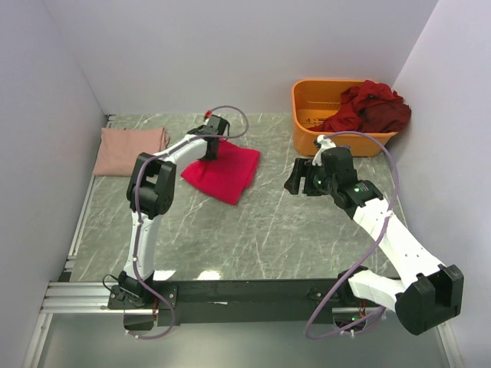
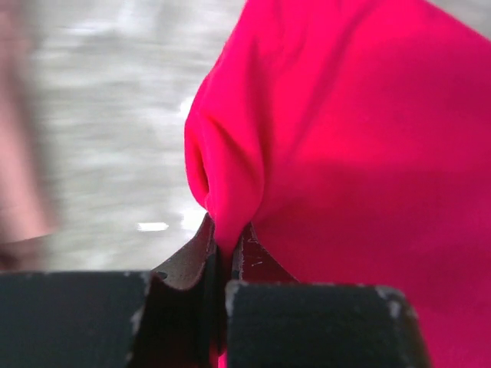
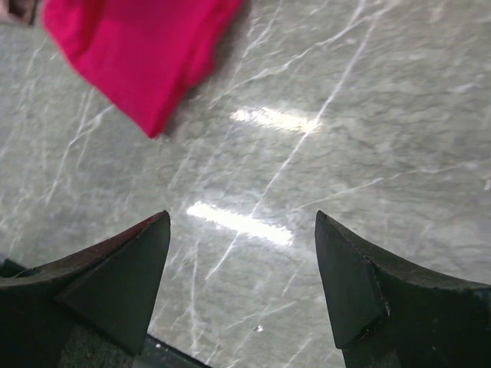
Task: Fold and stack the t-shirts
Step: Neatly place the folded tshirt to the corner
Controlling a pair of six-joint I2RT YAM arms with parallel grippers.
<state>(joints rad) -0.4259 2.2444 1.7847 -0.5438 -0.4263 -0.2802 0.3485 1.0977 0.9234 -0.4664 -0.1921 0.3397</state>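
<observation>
Left wrist view: the red shirt runs off the top, right and bottom edges; its pinched fold vanishes between the fingers of the left pincer. The bench is blurred, as is the pale pink shirt, cut by the left edge. Top view: the maroon shirts heap together in the orange bin, their number indeterminate, hiding its right part.

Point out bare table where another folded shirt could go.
Biggest free patch: near table between the red shirt, the open right claw and the base rail. Also bare: far strip between red shirt and orange bin. Crowded: left side, where the left claw pinches the red shirt beside the pale pink shirt.
</observation>
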